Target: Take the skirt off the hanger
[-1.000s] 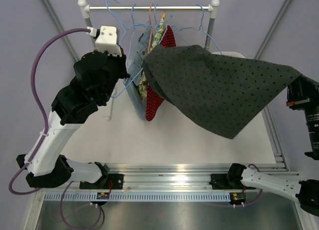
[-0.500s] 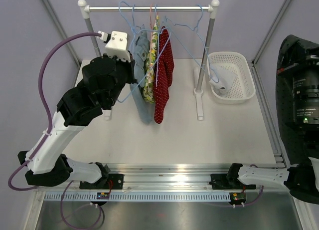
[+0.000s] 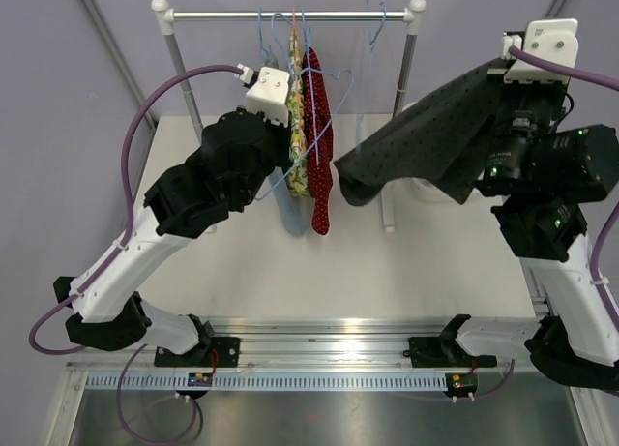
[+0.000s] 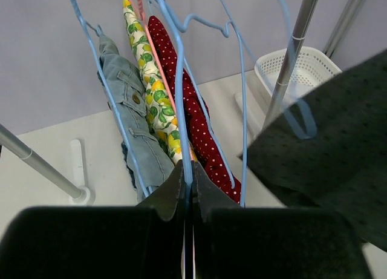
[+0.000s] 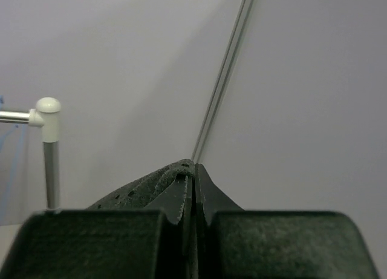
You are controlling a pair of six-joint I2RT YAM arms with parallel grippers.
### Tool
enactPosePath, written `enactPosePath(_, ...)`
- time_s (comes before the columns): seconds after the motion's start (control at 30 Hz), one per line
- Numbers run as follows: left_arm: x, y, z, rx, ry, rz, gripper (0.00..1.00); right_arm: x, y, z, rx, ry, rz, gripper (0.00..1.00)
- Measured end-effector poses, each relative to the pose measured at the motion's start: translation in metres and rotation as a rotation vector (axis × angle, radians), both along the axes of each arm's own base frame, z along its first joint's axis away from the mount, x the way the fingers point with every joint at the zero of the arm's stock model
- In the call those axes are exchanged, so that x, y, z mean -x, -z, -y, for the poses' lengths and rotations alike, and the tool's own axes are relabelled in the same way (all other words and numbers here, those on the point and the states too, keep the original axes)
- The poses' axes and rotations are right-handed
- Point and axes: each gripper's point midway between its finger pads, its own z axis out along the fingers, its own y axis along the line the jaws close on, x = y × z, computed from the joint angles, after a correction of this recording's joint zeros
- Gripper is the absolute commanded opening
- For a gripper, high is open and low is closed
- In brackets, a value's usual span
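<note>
The dark grey dotted skirt [image 3: 426, 146] hangs in the air from my right gripper [image 3: 497, 82], at the back right in front of the rack's right post. It is off the hanger. In the right wrist view the jaws [image 5: 194, 170] are shut on a fold of the skirt's edge [image 5: 145, 191]. My left gripper [image 3: 288, 136] is shut on the wire of a bare blue hanger [image 4: 181, 79] that hangs from the rail. The left wrist view shows the fingers closed on that wire [image 4: 187, 179], with the skirt [image 4: 329, 152] to the right.
The clothes rack [image 3: 290, 15] stands at the back of the white table. It carries a red dotted garment [image 3: 319, 127], a lemon-print one [image 4: 154, 91], a denim one [image 4: 130, 109] and other blue hangers. A white basket [image 4: 287, 67] sits behind the right post, mostly hidden by the skirt from above.
The skirt was stretched from the hanger to the right; it has come off. My right arm swung up and back with it. My left arm moved right along the rail with the hanger.
</note>
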Motion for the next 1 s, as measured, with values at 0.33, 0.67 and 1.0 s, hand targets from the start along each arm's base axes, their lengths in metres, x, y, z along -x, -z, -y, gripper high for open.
enactPosePath(0.33, -0.001, 0.008, 0.0, -0.022, 0.002, -0.007, 0.0, -0.115, 0.008, 0.067, -0.005, 0.165, -0.08, 0.0)
enactPosePath(0.67, -0.005, 0.007, 0.005, -0.035, 0.005, 0.01, 0.0, -0.235, 0.079, 0.064, -0.165, -0.017, -0.227, 0.0)
enactPosePath(1.0, -0.027, 0.024, 0.034, -0.117, 0.004, 0.003, 0.0, -0.309, 0.215, 0.052, -0.363, -0.175, -0.447, 0.76)
